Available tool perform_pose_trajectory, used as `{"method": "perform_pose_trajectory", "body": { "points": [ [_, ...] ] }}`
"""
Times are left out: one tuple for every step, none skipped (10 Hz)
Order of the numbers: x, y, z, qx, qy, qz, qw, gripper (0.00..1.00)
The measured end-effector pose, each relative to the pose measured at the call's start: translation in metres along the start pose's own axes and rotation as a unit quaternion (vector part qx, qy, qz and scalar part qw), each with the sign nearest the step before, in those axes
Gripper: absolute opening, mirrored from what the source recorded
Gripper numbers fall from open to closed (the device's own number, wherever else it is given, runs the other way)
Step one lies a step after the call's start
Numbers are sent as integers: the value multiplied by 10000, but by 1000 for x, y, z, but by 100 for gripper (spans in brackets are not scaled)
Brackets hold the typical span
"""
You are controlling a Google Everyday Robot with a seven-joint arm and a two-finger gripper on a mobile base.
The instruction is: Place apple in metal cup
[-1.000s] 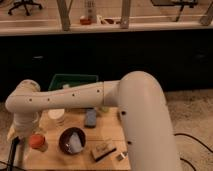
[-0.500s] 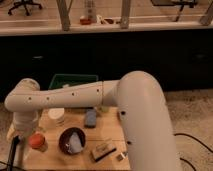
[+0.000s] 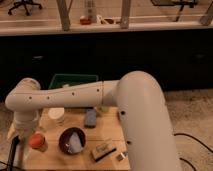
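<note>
Gripper: at 9 o'clock of the apple, well above the table; claw state I cannot tell
Apple: at 9 o'clock of the bowl, seems to sit on the cup
Change: almost none, apple and arm stay in place
Meaning: placing is probably finished

No clear change shows. The gripper, at the near-left corner of the counter, is where it was a second ago, just left of the apple. The apple has not shifted either.
</note>
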Motion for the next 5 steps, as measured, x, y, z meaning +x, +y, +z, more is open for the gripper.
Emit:
{"method": "perform_pose_trajectory", "body": {
  "points": [
    [0, 0, 0, 2, -3, -20, 10000, 80],
    [1, 1, 0, 5, 1, -39, 10000, 80],
    [2, 1, -2, 23, 27, -64, 10000, 80],
    [2, 1, -3, 35, 45, -83, 9999, 80],
    [3, 1, -5, 58, 77, -112, 9999, 80]
  ]
}}
